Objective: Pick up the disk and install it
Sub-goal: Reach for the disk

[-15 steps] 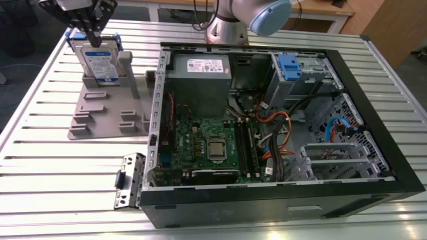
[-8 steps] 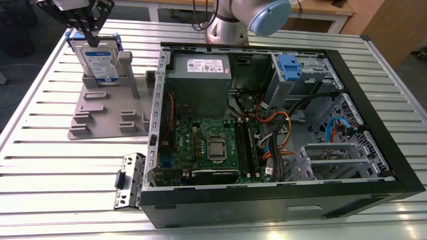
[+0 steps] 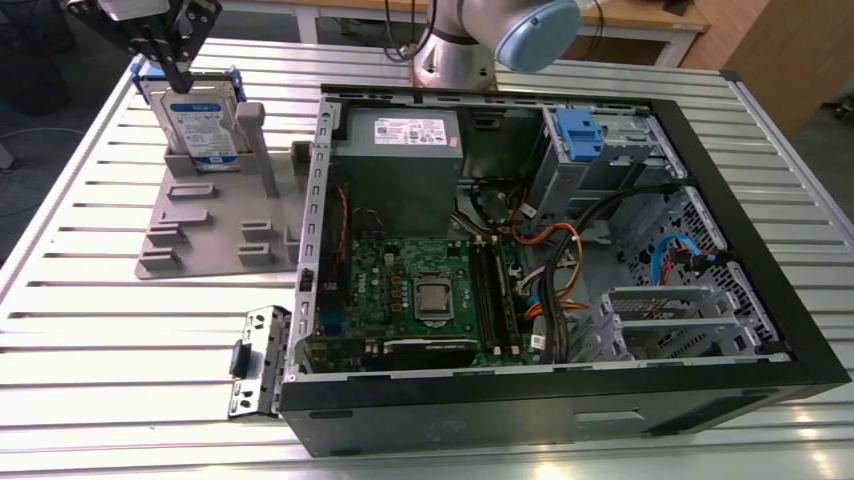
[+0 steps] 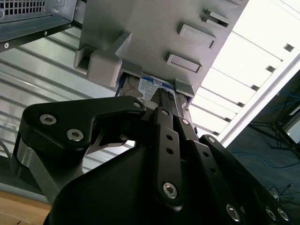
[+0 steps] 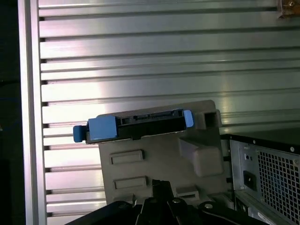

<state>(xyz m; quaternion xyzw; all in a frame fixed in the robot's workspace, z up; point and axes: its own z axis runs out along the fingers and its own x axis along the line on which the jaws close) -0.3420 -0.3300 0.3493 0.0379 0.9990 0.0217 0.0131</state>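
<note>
By my judgement the work is at an early stage: the disk (image 3: 198, 125) stands upright in the grey holder (image 3: 200, 230) at the upper left of the exterior view, not yet lifted; the open computer case (image 3: 707, 140) awaits it. The gripper (image 3: 178, 72) hangs just above the disk's top edge; it is closed. The disk is a silver slab with a white-and-blue label and a blue carrier frame.

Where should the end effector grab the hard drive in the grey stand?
Top edge, from straight above, pinching across the two flat faces. The hard drive stands upright on edge in the grey stand, so its lower part sits slotted in while the blue-framed top stands free.
</note>
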